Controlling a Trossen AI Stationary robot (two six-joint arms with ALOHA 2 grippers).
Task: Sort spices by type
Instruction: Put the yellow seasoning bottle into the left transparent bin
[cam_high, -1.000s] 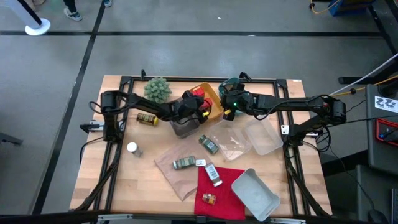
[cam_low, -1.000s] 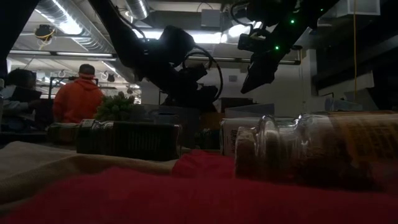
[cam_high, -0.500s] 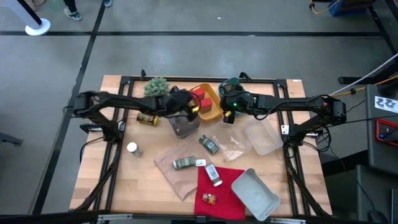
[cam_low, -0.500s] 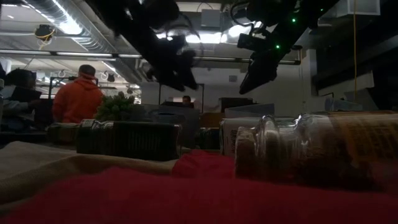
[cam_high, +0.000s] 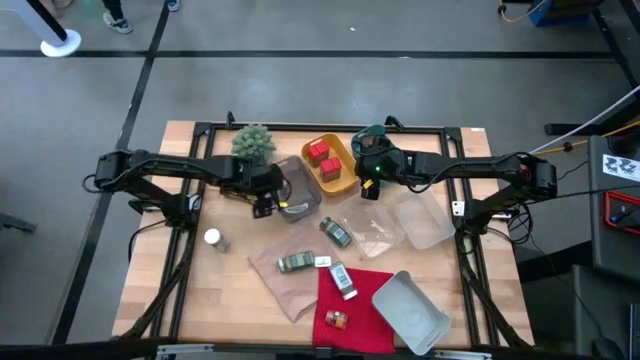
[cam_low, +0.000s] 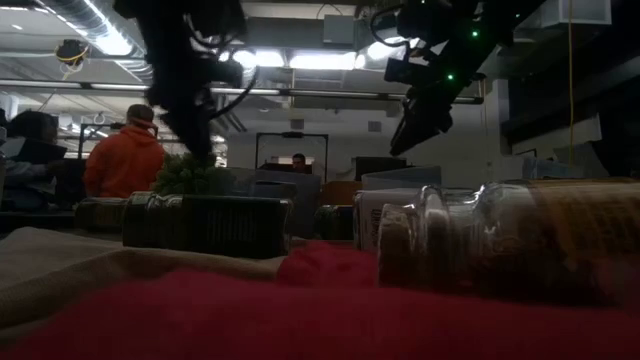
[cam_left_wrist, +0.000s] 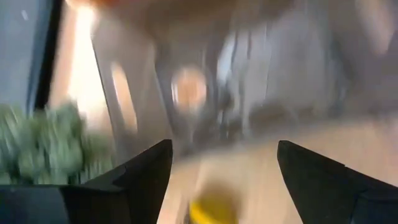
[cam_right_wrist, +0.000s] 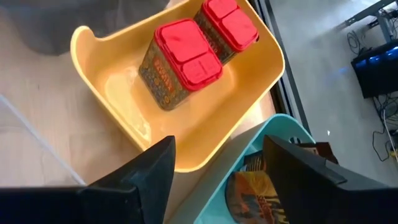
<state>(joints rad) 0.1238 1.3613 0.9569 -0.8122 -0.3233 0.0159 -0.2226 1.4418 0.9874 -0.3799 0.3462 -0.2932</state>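
Two red boxy tins (cam_high: 323, 160) stand in the yellow tray (cam_high: 345, 175), seen close in the right wrist view (cam_right_wrist: 186, 59). A yellow-capped jar (cam_high: 284, 206) lies beside the grey tray (cam_high: 300, 185). Green-labelled jars (cam_high: 335, 232) (cam_high: 296, 262), a white-capped jar (cam_high: 213, 238) and a light jar (cam_high: 343, 282) lie on the table and cloths. A small brown jar (cam_high: 337, 320) lies on the red cloth. My left gripper (cam_high: 266, 197) hangs open at the grey tray's left edge. My right gripper (cam_high: 367, 183) hovers open beside the yellow tray.
A spiky green plant (cam_high: 253, 143) stands at the far edge. A teal tray (cam_right_wrist: 273, 155) holds a labelled jar (cam_right_wrist: 254, 186). Clear trays (cam_high: 400, 222), a pale grey tray (cam_high: 410, 308), brown paper (cam_high: 285, 285) and a red cloth (cam_high: 360, 300) cover the near right. A person in orange (cam_low: 125, 155) sits beyond the table.
My left gripper has drawn back from the yellow tray toward the table's left, passing over the grey tray, and now hangs at that tray's left edge. The two red tins now show uncovered in the yellow tray.
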